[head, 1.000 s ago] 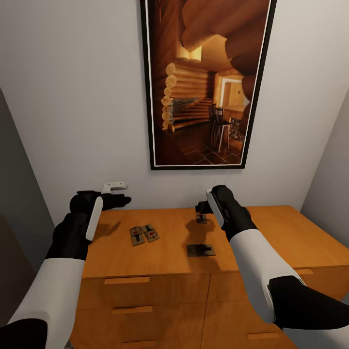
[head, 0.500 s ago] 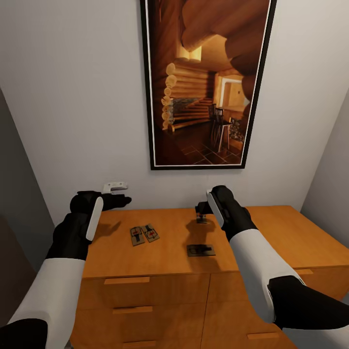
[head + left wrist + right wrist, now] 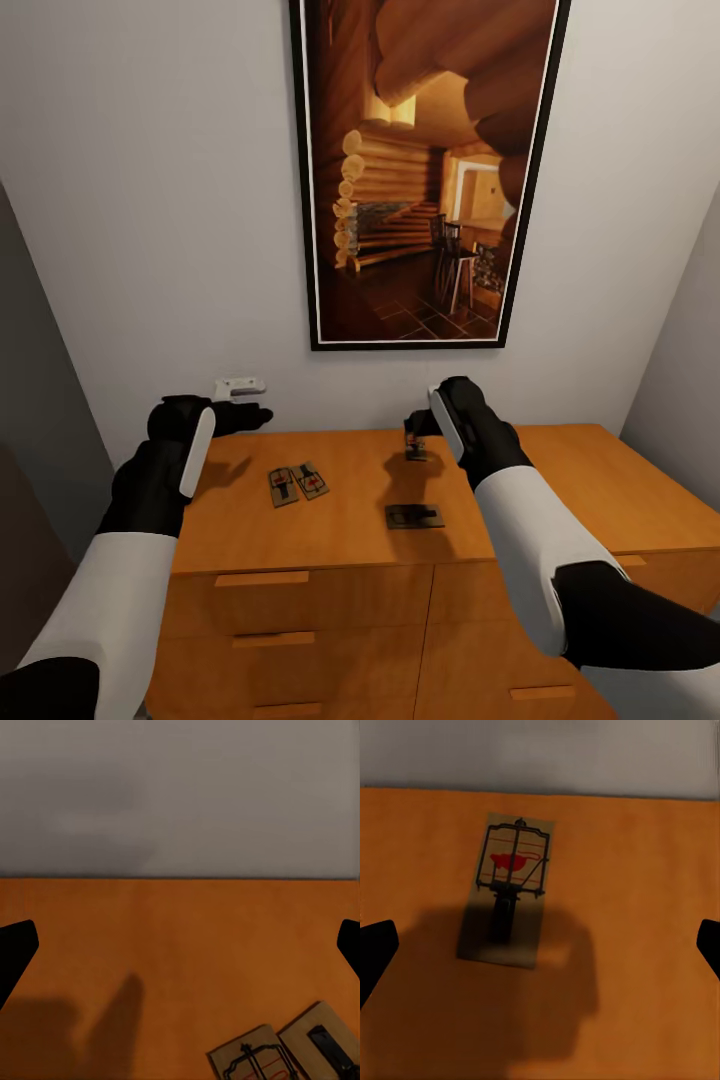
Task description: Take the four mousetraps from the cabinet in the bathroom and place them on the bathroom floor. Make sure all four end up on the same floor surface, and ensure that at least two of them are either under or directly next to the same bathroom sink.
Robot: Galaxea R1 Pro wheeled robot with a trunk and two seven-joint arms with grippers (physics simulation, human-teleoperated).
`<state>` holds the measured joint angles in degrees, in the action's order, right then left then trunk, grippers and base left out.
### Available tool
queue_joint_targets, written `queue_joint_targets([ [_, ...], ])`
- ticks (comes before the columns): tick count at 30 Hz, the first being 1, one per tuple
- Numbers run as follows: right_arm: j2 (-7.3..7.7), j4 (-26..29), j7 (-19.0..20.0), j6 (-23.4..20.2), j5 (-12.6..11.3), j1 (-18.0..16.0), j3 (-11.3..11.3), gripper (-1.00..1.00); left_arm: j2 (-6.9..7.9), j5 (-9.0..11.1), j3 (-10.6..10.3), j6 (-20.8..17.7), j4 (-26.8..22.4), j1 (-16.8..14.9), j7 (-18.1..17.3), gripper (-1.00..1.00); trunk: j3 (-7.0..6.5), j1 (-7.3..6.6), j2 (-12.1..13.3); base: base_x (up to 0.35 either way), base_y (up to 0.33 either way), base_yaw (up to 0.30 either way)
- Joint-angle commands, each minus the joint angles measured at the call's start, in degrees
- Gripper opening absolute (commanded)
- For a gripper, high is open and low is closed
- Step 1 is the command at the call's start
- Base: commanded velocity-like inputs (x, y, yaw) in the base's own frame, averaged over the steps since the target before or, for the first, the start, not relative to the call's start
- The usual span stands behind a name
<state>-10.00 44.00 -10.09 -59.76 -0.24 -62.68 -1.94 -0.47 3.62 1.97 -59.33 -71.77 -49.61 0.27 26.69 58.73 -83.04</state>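
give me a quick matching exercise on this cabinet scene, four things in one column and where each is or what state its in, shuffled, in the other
Things:
1. pair of mousetraps
2. lone mousetrap
3. left gripper
4. framed picture

Places or states:
A. hanging on the wall above the cabinet
B. side by side on the cabinet top, on the robot's left
C. open, above the cabinet top's back left part, holding nothing
D. alone near the cabinet top's front edge, in shadow

Pairs: 1-B, 2-D, 3-C, 4-A
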Motion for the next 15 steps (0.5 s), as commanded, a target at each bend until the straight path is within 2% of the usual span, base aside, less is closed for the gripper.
queue_joint_targets([
  [1,0.0,0.03,-0.2,-0.24,-0.08,-0.05,-0.07,1.0,-0.05,0.31,0.15,-0.26,-0.04,-0.05,0.03,1.0,0.07,0.0,-0.04,0.0,0.0,0.0],
  [8,0.0,-0.32,-0.29,-0.24,-0.1,-0.83,2.16,1.0,-0.05,0.37,0.14,-0.19,0.2,-0.05,-0.07,1.0,0.07,0.0,-0.04,0.0,0.0,0.0],
  [15,0.0,-0.39,-0.39,-0.24,-0.11,-0.99,2.82,1.0,-0.05,0.35,0.14,-0.18,0.28,-0.05,-0.09,1.0,0.07,0.0,-0.04,0.0,0.0,0.0],
])
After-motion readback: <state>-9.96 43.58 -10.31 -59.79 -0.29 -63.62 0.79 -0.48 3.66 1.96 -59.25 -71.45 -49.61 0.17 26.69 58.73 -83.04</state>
